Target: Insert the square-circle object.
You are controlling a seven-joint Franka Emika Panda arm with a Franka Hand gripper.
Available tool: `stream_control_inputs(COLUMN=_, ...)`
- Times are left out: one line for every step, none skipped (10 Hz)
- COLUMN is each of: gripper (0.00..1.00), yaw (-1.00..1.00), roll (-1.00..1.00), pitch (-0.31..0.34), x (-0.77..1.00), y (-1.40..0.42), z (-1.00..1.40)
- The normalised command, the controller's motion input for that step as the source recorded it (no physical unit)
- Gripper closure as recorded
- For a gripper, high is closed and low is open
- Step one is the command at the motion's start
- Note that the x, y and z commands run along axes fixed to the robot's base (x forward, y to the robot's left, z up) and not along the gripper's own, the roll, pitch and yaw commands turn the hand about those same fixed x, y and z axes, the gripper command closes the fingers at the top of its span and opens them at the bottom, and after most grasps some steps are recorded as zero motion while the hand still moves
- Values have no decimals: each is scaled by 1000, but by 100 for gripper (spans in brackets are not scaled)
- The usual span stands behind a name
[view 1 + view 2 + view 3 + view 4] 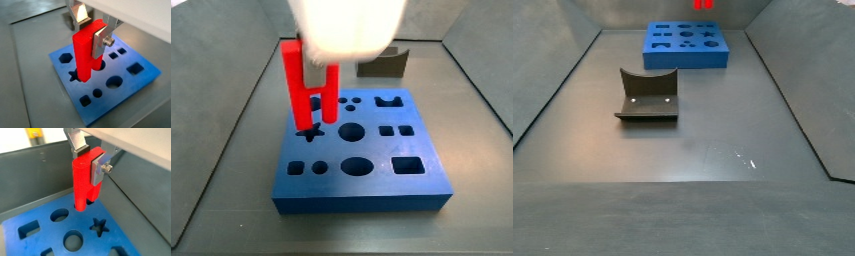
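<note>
**Red pronged piece held above the blue board**

Above the flat blue board with shape-holes (362, 150), the gripper (93, 27) hangs with its flat silver fingers (100, 41) clamped on the upper part of the bright red, long, thin plastic-looking square-circle object (86, 52). The piece stands upright, its two parallel prongs pointing down at the board, as a side view shows (309, 85). In a wrist view its lower end (83, 183) sits just above a round hole (59, 216), with the star-shaped hole (99, 226) nearby; whether the tip touches the board cannot be told.

The board lies flat on the grey floor (700, 140) at the far end of the bin in a side view (687, 47), close to the far wall, with bare floor all around its edges. Only the bottom of the red piece (703, 4) shows there, at the picture's upper edge.

Nearer in that view, well apart from the board, stands the dark L-shaped fixture (648, 95) on its base plate. Wide open floor lies to its right and towards the near side. The fixture also shows beyond the board's far edge in a side view (385, 62).
</note>
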Motion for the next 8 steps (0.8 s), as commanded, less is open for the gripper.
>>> stream_control_inputs(gripper=100, yaw=-1000, roll=0, pitch=0, x=0, y=0, z=-331)
stream_control_inputs(gripper=100, yaw=-1000, roll=0, pitch=0, x=0, y=-94, z=-426)
stream_control_inputs(gripper=100, yaw=-957, roll=0, pitch=0, x=0, y=-220, z=-437)
stream_control_inputs(gripper=100, yaw=-580, roll=3, pitch=0, x=-280, y=-420, z=-457)
stream_control_inputs(gripper=100, yaw=-203, roll=0, pitch=0, x=-489, y=-274, z=-351)
stream_control_inputs(gripper=100, yaw=-9, roll=-39, pitch=0, x=-123, y=-114, z=-226)
stream_control_inputs(gripper=100, yaw=0, roll=-10, pitch=0, x=0, y=-100, z=-237)
stream_control_inputs(gripper=100, yaw=0, roll=0, pitch=0, x=20, y=-129, z=-280)
